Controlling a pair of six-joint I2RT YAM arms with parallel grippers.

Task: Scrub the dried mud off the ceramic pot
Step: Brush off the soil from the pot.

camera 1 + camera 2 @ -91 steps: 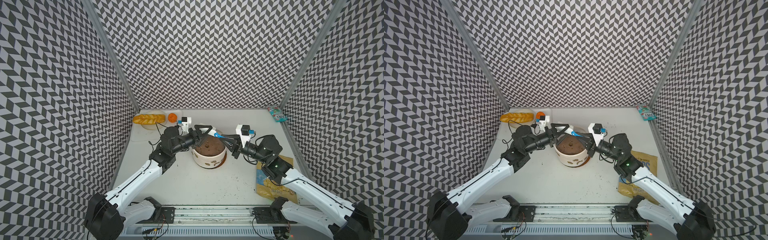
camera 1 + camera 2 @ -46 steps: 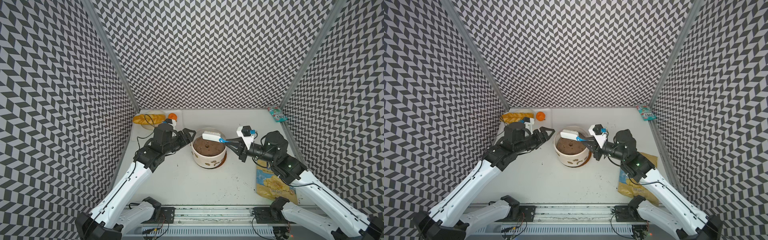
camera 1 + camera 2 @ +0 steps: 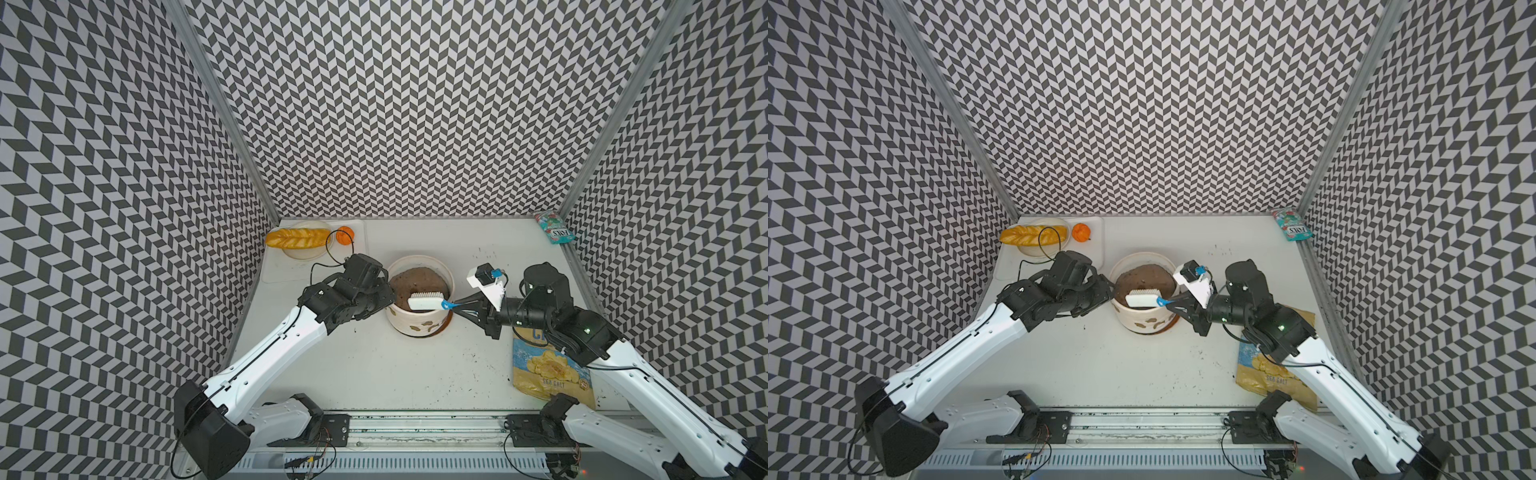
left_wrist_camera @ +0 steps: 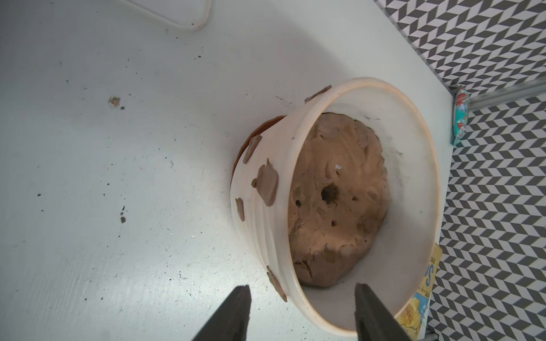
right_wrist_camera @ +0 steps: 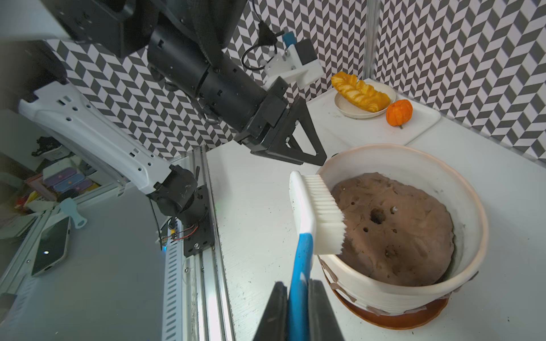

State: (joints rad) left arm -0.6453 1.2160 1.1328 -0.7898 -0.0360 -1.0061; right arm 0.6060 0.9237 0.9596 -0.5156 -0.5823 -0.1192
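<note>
My left claw [image 4: 302,288] is back, half-open astride the rim of the ceramic pot [image 4: 260,236] to brace it, while my right claw [image 5: 298,283] clamps the brush [image 5: 322,212].

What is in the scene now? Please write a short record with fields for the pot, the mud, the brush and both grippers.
pot: upright, brown lump inside
mud: patches stuck on the outer wall
brush: head at the pot's rim, bristles facing inward
left gripper: open, one jaw on each side of the rim
right gripper: shut on the brush handle
</note>
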